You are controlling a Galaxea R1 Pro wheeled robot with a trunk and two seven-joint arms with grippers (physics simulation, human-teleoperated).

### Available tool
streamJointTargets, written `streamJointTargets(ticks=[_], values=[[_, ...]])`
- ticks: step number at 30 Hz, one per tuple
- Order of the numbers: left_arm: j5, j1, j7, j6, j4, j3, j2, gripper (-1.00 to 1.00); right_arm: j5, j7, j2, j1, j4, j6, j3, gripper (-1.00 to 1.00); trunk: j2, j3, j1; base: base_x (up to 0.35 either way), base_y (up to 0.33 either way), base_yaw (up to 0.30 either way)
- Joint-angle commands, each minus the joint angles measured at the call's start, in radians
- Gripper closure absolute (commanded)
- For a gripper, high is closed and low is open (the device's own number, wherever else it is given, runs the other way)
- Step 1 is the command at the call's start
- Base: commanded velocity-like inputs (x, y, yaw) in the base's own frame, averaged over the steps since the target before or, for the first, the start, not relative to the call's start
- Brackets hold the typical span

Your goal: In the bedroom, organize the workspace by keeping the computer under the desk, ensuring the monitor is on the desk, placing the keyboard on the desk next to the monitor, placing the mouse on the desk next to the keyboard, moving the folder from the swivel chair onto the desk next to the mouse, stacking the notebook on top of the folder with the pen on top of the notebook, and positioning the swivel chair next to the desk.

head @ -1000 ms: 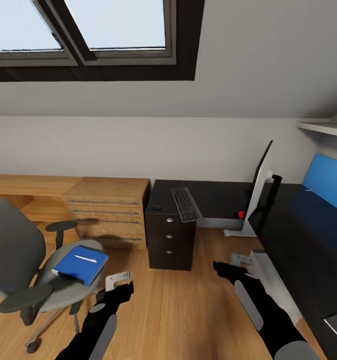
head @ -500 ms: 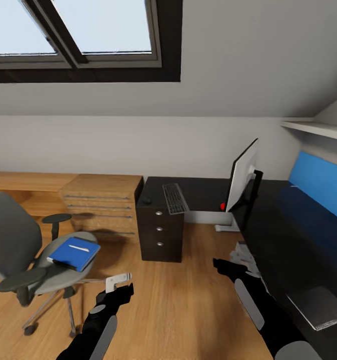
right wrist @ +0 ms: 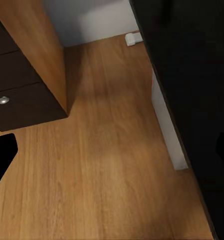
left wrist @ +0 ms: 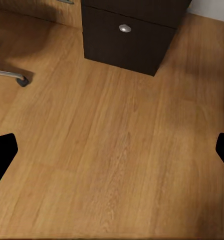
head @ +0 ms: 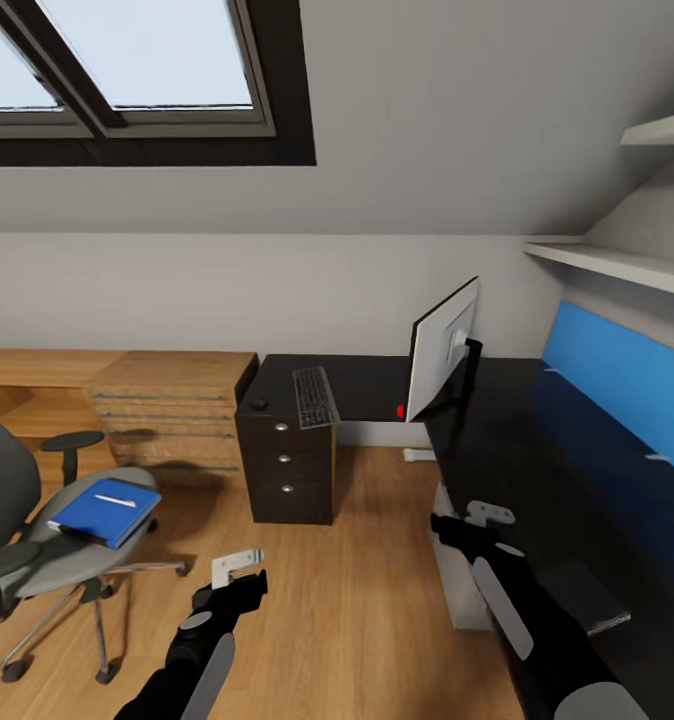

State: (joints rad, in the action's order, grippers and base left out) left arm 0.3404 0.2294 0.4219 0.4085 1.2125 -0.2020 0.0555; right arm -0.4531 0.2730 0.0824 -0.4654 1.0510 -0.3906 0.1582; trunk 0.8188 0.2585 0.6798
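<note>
I'm looking down across the bedroom from the head camera. The black desk (head: 537, 430) runs along my right and turns the corner toward the far wall, blue back panel behind it. The monitor (head: 440, 346) stands on it at the corner, silver back toward me, a red dot at its lower edge. The keyboard (head: 314, 397) lies on the far wing above the drawers, with the mouse (head: 260, 404) just beside it, at its left. Over on my left, the swivel chair (head: 47, 540) sits well apart from the desk, and the blue folder (head: 103, 510) lies on its seat with the pen (head: 114, 500) on top. My left gripper (head: 235, 567) hangs empty over the wooden floor (head: 357, 600), fingers spread wide apart. My right gripper (head: 482, 515) sits by the desk edge, also parted and holding nothing.
</note>
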Motion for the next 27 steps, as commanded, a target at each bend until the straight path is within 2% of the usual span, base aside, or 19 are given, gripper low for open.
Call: streamJointTargets(ticks=[1,17,25,27], values=[[0.01,0.001,0.009,0.003,0.0,-0.002,0.0,-1.0,-0.01,0.01,0.002,-0.001,0.001,-0.002,0.004,-1.0,0.001,0.001,0.0,0.0,-0.143,-0.057],[0.011,0.001,0.008,0.002,-0.007,-0.001,0.001,-1.0,-0.01,0.014,0.002,-0.001,-0.004,-0.001,0.004,-1.0,0.001,0.001,0.0,0.0,-0.024,-0.008],[0.011,0.001,0.008,0.002,-0.014,-0.003,0.002,-1.0,-0.01,0.015,0.002,-0.001,-0.005,0.0,0.004,-1.0,0.001,0.001,0.0,0.0,-0.248,0.0],[0.011,0.001,0.009,0.002,-0.015,-0.002,0.011,-1.0,-0.01,0.015,0.002,-0.001,-0.006,0.002,0.004,-1.0,0.001,0.001,0.0,0.0,-0.311,0.0]])
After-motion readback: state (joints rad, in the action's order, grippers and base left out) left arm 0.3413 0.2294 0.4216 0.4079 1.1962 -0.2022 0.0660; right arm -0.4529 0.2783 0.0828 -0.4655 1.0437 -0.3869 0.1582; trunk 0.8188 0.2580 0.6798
